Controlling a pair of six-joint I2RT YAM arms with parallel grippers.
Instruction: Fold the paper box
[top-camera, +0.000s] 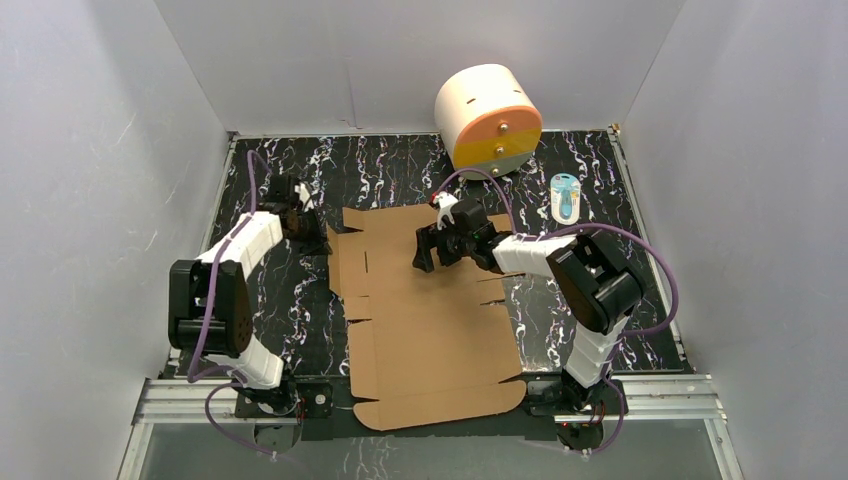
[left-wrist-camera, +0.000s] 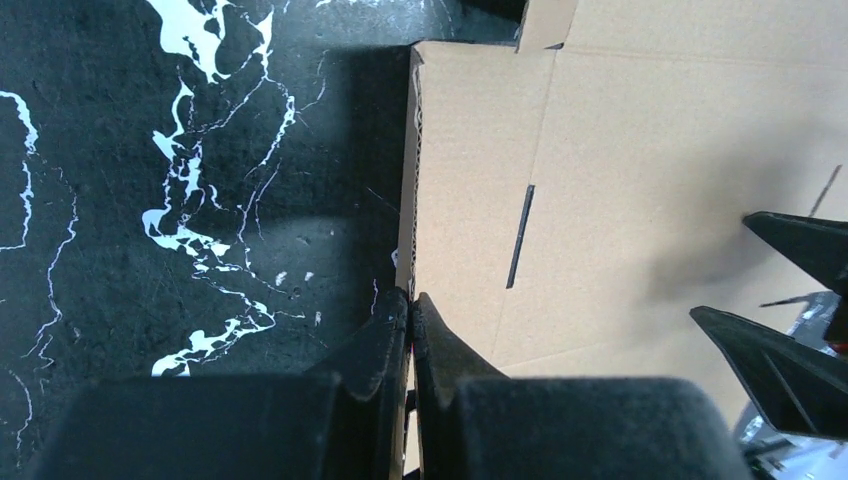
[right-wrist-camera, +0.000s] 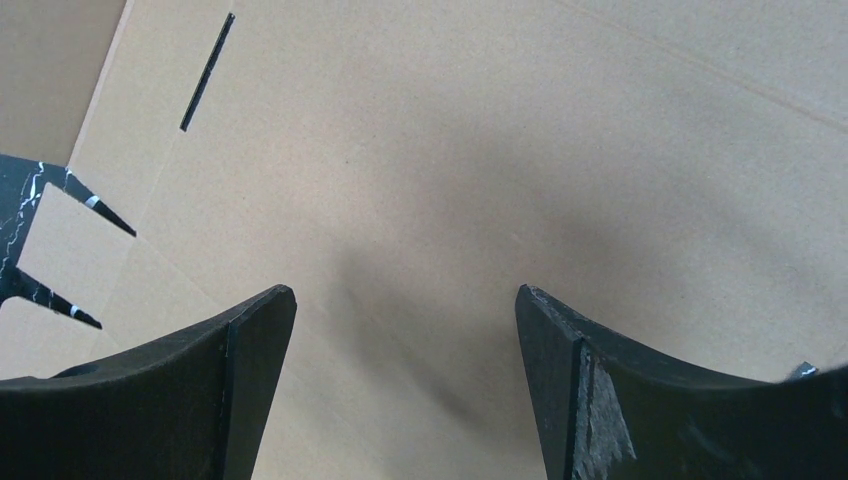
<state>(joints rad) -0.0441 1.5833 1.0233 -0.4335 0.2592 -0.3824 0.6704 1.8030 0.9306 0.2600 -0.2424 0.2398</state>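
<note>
Wrist view: left gripper (left-wrist-camera: 410, 298) jaws pressed together, pinching the left edge of the box (left-wrist-camera: 620, 150). The cardboard edge runs straight up from between the tips, with a thin slot (left-wrist-camera: 520, 235) just right of it. Cannot tell whether that edge is lifted off the table (left-wrist-camera: 150, 150).

Top view: left gripper (top-camera: 312, 228) sits at the far-left flap of the box (top-camera: 430, 330).

right gripper (right-wrist-camera: 405, 300) jaws wide, nothing between them. Plain brown panel fills the view under it. Contact with the panel: cannot tell. From above, right gripper (top-camera: 428, 250) is over the far half of the sheet, near its middle.

Box lies opened out flat on the black marbled table (top-camera: 290, 300), between the two arms, its near edge at the bases.

White cylinder (top-camera: 487, 120) with an orange face stands beyond the far edge, apart from the box.
</note>
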